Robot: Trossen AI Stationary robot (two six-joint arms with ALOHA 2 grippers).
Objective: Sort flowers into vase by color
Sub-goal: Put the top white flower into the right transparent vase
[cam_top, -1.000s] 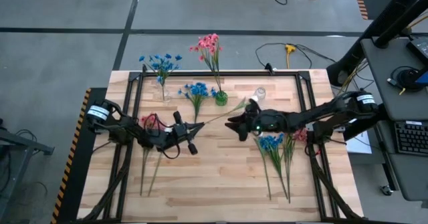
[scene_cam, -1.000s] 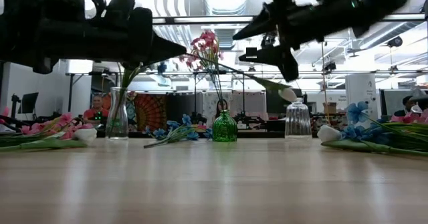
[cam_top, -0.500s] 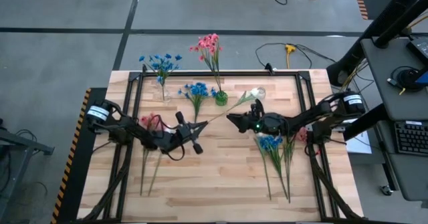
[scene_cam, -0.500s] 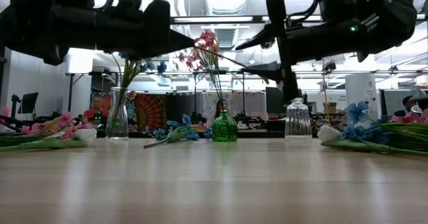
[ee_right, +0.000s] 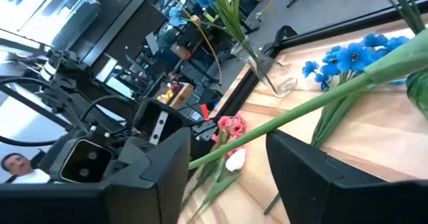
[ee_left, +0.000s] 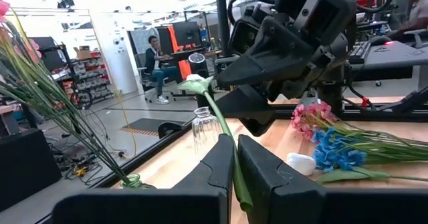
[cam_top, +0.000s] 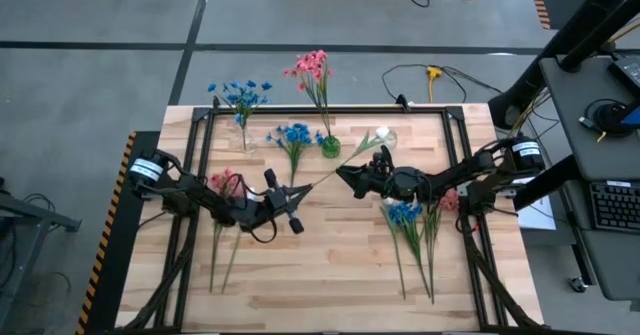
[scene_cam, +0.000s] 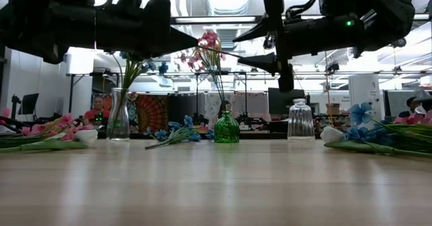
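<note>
Flowers are partly sorted: blue in the clear vase (cam_top: pixel 243 135), pink in the green vase (cam_top: pixel 330 147). Left gripper (cam_top: pixel 291 190) pinches a white flower's stem (cam_top: pixel 335 165); right gripper (cam_top: pixel 348 176) straddles it, open. Loose bunches (cam_top: pixel 410 220) remain on the table (cam_top: pixel 330 265).

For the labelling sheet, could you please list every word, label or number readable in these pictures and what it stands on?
None can be read.
White bands on the left arm and right arm: any print too small to read.
Posters in the room behind the green vase: blurred.
</note>
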